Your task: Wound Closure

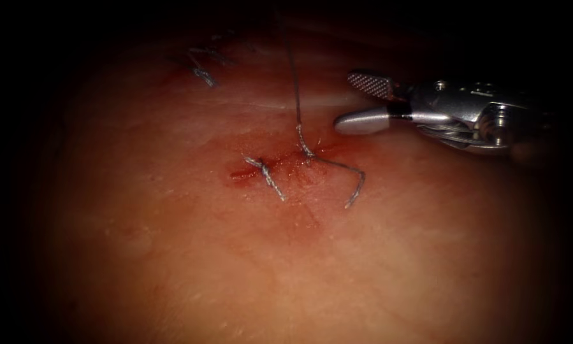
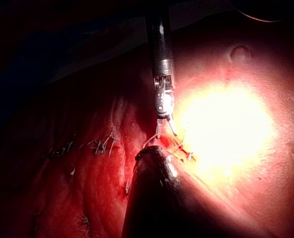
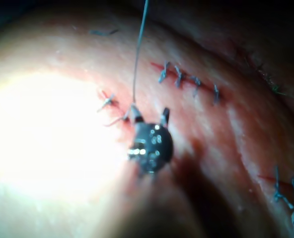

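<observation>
The cut (image 1: 280,167) runs across the tissue (image 1: 286,267), wet with red fluid. A knot (image 1: 306,154) sits at its right end. From it a thread (image 1: 294,83) rises taut out of the top of the endoscope view, and a short tail (image 1: 356,185) bends right, then down. My right tool (image 1: 348,100) hovers just right of that strand, jaws open, holding nothing. The right wrist view has the same open tool (image 3: 151,116) beside the thread (image 3: 138,54). In the left wrist view the right tool (image 2: 165,127) is spread above the left arm's dark shaft (image 2: 159,198).
A finished stitch (image 1: 265,173) with a cut end lies on the left part of the cut. Older stitches (image 1: 203,70) sit at the far upper left. A closed row of stitches (image 3: 186,79) lies beyond the tool in the right wrist view.
</observation>
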Available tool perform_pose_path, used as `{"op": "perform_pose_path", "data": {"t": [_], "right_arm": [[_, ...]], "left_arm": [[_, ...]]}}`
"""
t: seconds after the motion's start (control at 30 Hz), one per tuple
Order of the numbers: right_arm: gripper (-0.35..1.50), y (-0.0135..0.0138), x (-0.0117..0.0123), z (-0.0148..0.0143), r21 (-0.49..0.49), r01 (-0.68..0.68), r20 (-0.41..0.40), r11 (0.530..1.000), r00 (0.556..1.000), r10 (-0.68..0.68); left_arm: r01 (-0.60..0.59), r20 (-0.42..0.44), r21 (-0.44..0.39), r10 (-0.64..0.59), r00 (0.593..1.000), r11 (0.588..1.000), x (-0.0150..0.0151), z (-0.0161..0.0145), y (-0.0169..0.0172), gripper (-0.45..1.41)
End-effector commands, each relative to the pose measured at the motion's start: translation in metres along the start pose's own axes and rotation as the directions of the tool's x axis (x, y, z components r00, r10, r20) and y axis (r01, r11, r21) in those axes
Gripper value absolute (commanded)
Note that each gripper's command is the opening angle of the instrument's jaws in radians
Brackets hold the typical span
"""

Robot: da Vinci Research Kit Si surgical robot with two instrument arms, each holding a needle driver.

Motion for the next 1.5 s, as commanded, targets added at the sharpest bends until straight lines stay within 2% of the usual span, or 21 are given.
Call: {"op": "perform_pose_path", "data": {"t": [0.03, 0.27, 0.53, 0.7, 1.07, 1.1, 1.13, 1.27, 1.33, 1.37, 1.4, 1.43, 1.5], "right_arm": [[1.48, -0.0007, 0.0001, 0.0018, 0.011, 0.0, -0.004, 1.0, 1.0, 0.0], [1.48, -0.0024, 0.0001, 0.0038, 0.051, 0.014, -0.004, 0.999, 1.0, -0.014], [1.48, -0.0031, -0.0017, 0.0079, 0.077, 0.01, 0.017, 0.997, 1.0, -0.011], [1.48, -0.0025, -0.0017, 0.0086, 0.064, 0.009, 0.016, 0.998, 1.0, -0.01], [1.48, -0.0033, -0.0026, 0.0105, 0.069, 0.02, 0.016, 0.997, 1.0, -0.021], [1.45, -0.0034, -0.0027, 0.0106, 0.07, 0.021, 0.016, 0.997, 1.0, -0.022], [1.33, -0.0037, -0.0027, 0.0106, 0.096, 0.016, 0.018, 0.995, 1.0, -0.018], [1.31, -0.004, -0.0025, 0.0113, 0.101, 0.017, 0.019, 0.995, 1.0, -0.019], [1.21, -0.0041, -0.0023, 0.0114, 0.104, 0.017, 0.016, 0.994, 1.0, -0.019], [0.86, -0.0041, -0.0023, 0.0114, 0.122, 0.019, 0.015, 0.992, 1.0, -0.021], [0.22, -0.004, -0.0022, 0.0112, 0.135, 0.022, 0.01, 0.991, 1.0, -0.023], [-0.29, -0.004, -0.0023, 0.0111, 0.144, 0.025, 0.004, 0.989, 1.0, -0.026], [-0.35, -0.0039, -0.0022, 0.0109, 0.147, 0.028, -0.01, 0.989, 1.0, -0.026]], "left_arm": [[0.002, -0.001, 0.001, -0.002, 1.0, 1.0, 0.0002, 0.0007, 0.0001, -0.45], [0.001, -0.002, 0.001, -0.001, 1.0, 1.0, 0.0001, 0.0007, 0.0001, -0.45], [0.011, 0.002, -0.005, -0.011, 1.0, 1.0, 0.001, -0.0006, 0.0007, -0.45], [0.017, 0.004, -0.003, -0.017, 1.0, 1.0, 0.0015, -0.0008, 0.0013, -0.45], [0.019, 0.002, -0.001, -0.019, 1.0, 1.0, 0.0017, -0.0009, 0.0014, -0.45], [0.02, 0.0, 0.0, -0.02, 1.0, 1.0, 0.0017, -0.0009, 0.0014, -0.45], [0.02, 0.0, 0.001, -0.02, 1.0, 1.0, 0.0017, -0.0009, 0.0015, -0.45], [0.018, -0.002, 0.003, -0.018, 1.0, 1.0, 0.002, -0.001, 0.0017, -0.45], [0.013, -0.001, 0.003, -0.013, 1.0, 1.0, 0.0021, -0.001, 0.0018, -0.45], [0.014, -0.001, 0.004, -0.014, 1.0, 1.0, 0.0022, -0.001, 0.0019, -0.45], [0.014, -0.001, 0.004, -0.014, 1.0, 1.0, 0.0023, -0.0011, 0.0019, -0.45], [0.015, 0.0, 0.004, -0.015, 1.0, 1.0, 0.0023, -0.0011, 0.0019, -0.45], [0.015, 0.0, 0.004, -0.015, 1.0, 1.0, 0.0023, -0.0011, 0.002, -0.45]]}}
